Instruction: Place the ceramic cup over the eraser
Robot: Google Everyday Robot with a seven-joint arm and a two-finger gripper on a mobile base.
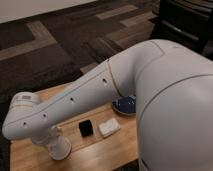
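Note:
The ceramic cup (59, 145) is white and tapered, with its wider end down on the wooden table (107, 152) at the front left. The black eraser (86, 128) lies on the table a short way to the right of the cup, apart from it. My gripper (47, 137) is at the end of the long white arm (85, 102), right at the cup's upper left side, mostly hidden by the forearm.
A white rectangular block (108, 127) lies just right of the eraser. A dark blue round bowl (125, 104) sits further right, partly behind my body (175, 110). Dark patterned carpet (60, 45) lies beyond the table's far edge.

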